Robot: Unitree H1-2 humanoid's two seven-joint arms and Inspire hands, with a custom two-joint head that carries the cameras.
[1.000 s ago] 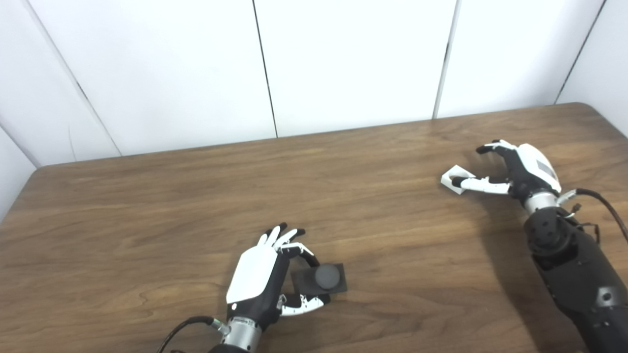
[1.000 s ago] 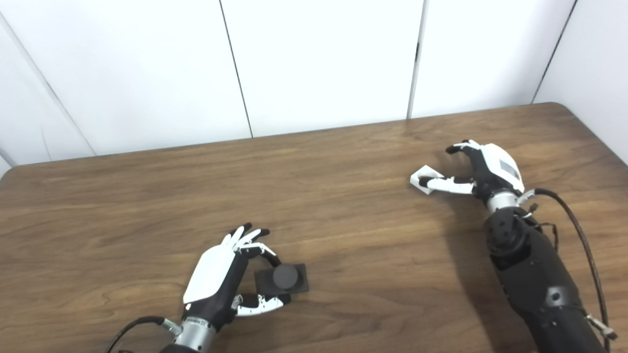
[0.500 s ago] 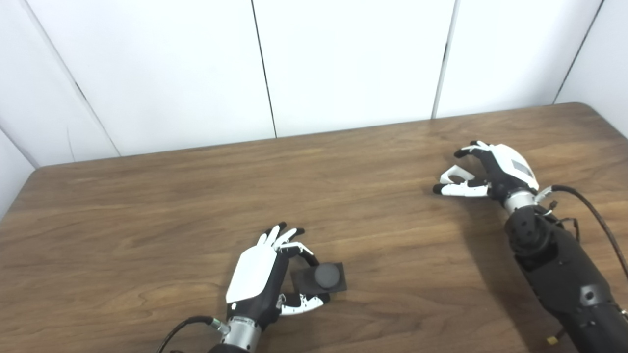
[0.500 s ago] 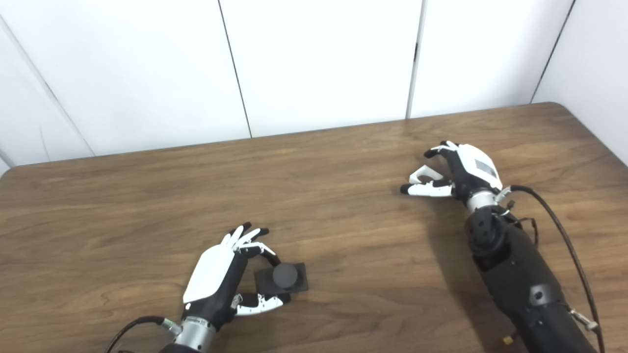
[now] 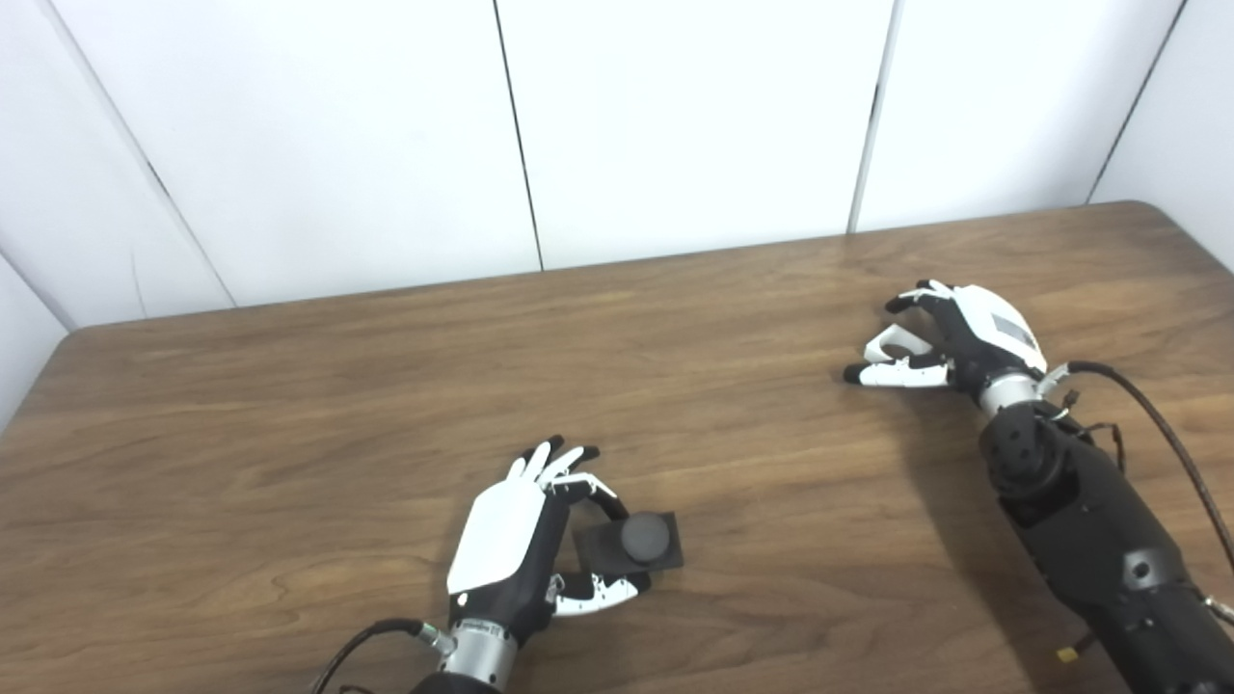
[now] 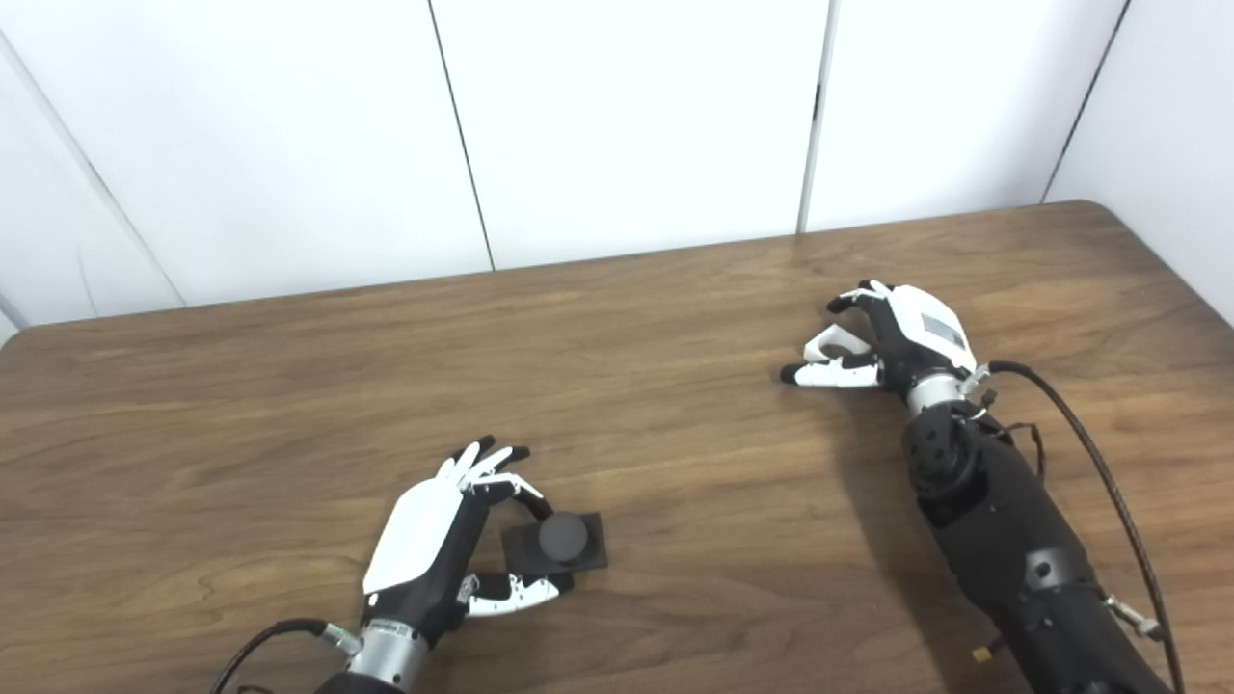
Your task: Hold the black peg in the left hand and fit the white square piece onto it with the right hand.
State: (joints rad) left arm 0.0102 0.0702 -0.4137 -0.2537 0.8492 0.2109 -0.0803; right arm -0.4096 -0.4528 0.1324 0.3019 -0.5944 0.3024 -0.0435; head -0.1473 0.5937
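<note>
- The left hand sits low at the near edge of the table, white back turned up and to the left, wrist toward the camera.
- Its fingers curl around the far side of the peg and its thumb reaches under the near side, so the hand closes on the peg's square black base.
- The peg is a round dark stub standing upright on that flat base; whether the base is on the wood or just above it is unclear.
- The right arm comes in from the lower right and stretches toward the far right part of the table.
- The right hand is angled leftward, back facing up and right, thumb stretched flat to the left.
- Its fingers arch over the square, which shows white between thumb and fingers; the hand is open around it.
- The square is well apart from the peg, across the table to the right and farther back.
- No containers are in view.
</note>
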